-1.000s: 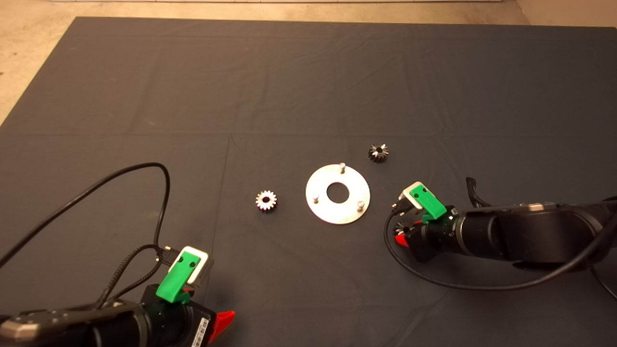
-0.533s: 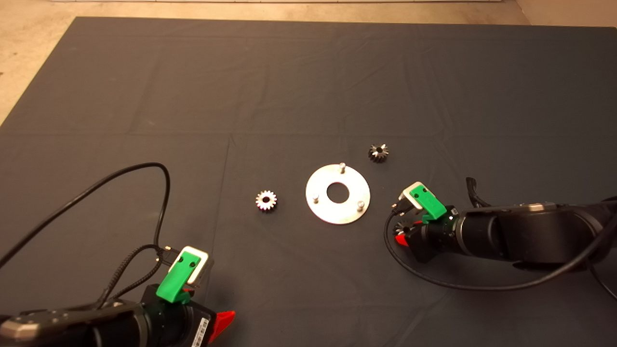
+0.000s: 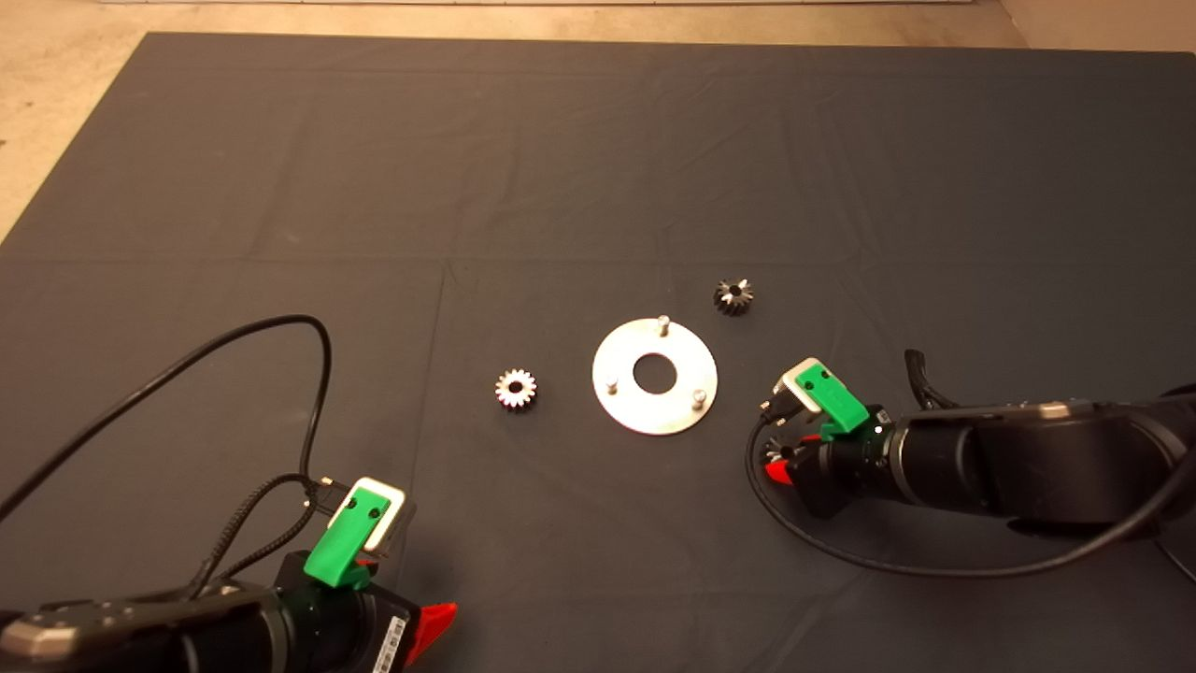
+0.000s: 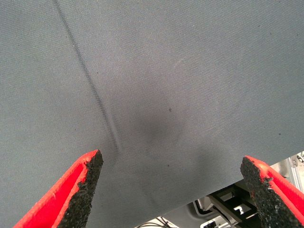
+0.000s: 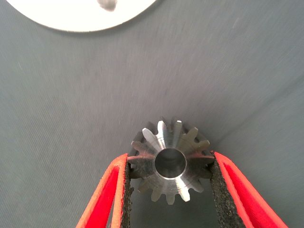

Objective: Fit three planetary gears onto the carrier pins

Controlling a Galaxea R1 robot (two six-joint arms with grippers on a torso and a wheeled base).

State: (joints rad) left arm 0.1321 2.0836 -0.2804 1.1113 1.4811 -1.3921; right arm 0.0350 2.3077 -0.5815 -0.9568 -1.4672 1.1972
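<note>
The round silver plate [image 3: 624, 404] lies mid-mat with three bare carrier pins [image 3: 662, 323]. One planetary gear [image 3: 516, 389] lies left of the plate and a second [image 3: 733, 296] lies behind its right side. My right gripper [image 3: 777, 460], just right of the plate's front, is shut on the third gear [image 5: 171, 162], with a pad against each side of its teeth. The plate's edge [image 5: 80, 14] shows in the right wrist view. My left gripper [image 3: 432, 624] is parked at the front left, open and empty [image 4: 171, 164] over bare mat.
The dark mat [image 3: 598, 168] covers the table, with creases across its middle. A black cable [image 3: 280, 322] loops from the left arm over the mat's left side. Another cable [image 3: 813, 542] curves in front of the right arm.
The right gripper with its gear has shifted slightly toward the mat's front edge. The left arm, the plate and the two loose gears have not moved.
</note>
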